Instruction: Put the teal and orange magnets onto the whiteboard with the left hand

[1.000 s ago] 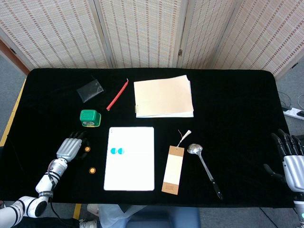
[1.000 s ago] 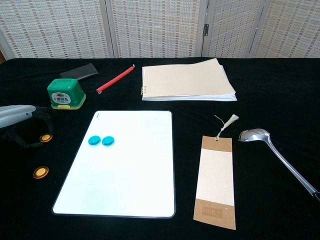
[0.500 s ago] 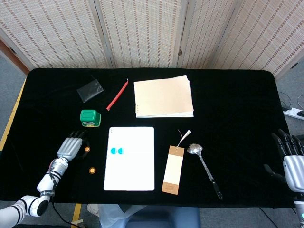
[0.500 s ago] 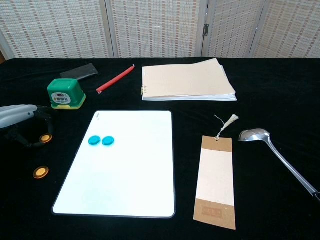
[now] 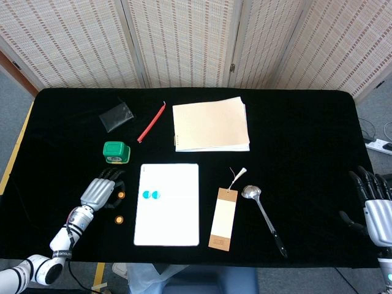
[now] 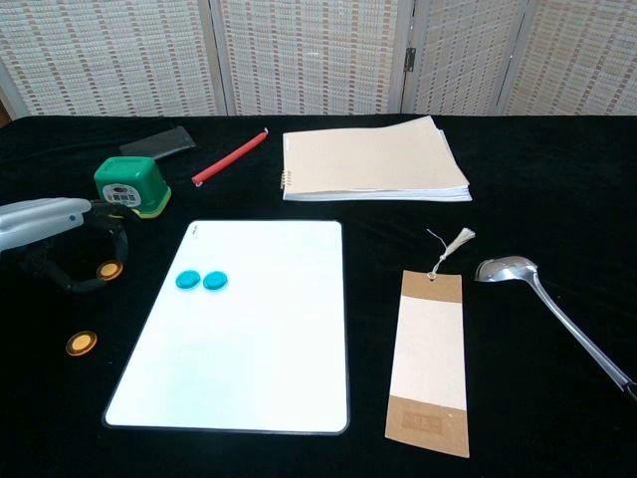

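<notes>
The white whiteboard (image 5: 167, 208) (image 6: 249, 339) lies flat at the front of the black table, with two teal magnets (image 5: 150, 195) (image 6: 201, 281) side by side on its left part. My left hand (image 5: 100, 191) (image 6: 45, 224) is just left of the board and pinches an orange magnet (image 5: 120, 195) (image 6: 107, 269) between thumb and a finger. A second orange magnet (image 5: 119, 218) (image 6: 81, 344) lies on the cloth nearer the front. My right hand (image 5: 373, 205) hangs at the table's far right edge, fingers apart, holding nothing.
A green box (image 5: 116, 152) stands just behind my left hand. Further back lie a black pouch (image 5: 116, 115), a red candle (image 5: 150, 122) and a cream notebook (image 5: 211, 124). Right of the board lie a brown bookmark (image 5: 223, 218) and a metal spoon (image 5: 263, 211).
My left hand has shifted right toward the whiteboard, carrying the pinched orange magnet with it. The other orange magnet and the right hand have not moved.
</notes>
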You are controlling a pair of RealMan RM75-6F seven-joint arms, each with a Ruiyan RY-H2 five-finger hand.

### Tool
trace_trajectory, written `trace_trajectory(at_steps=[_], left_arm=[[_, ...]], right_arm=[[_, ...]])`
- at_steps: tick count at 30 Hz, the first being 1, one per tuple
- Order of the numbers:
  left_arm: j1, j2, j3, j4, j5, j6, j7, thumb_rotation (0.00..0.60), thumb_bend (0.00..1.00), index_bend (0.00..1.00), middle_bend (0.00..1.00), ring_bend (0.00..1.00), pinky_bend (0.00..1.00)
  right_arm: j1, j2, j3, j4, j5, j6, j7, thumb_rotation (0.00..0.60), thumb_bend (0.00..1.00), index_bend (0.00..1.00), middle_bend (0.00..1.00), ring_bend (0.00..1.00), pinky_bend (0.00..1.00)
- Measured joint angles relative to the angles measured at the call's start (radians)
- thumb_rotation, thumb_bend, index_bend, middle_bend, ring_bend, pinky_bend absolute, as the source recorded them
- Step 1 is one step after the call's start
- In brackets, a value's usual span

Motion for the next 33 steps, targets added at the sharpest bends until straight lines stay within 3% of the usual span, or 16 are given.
trace_trajectory(at_steps=[11,23,33], left_arm=[[-0.037,0.007,0.026,-0.149,0.052,-0.007,0.12,0.6,0.42,0.51,0.14,0.0,0.0],[-0.05,-0.03,0.038,-0.152,0.018,-0.032,0.178,0.6,0.42,0.49,0.14,0.0,0.0],[-0.044,-0.031,0.043,-0.157,0.016,-0.01,0.189,0.6,0.42,0.34,0.12,0.0,0.0]], right_arm=[[-0.006,-0.008,-0.003,0.022,0.005,0.001,0.023,0.6,0.27,0.0,0.0,0.0,0.0],[-0.006,-0.009,-0.003,0.035,0.005,-0.001,0.038,0.6,0.27,0.0,0.0,0.0,0.0],[-0.004,-0.008,0.0,0.034,0.005,-0.001,0.039,0.6,0.27,0.0,0.0,0.0,0.0]])
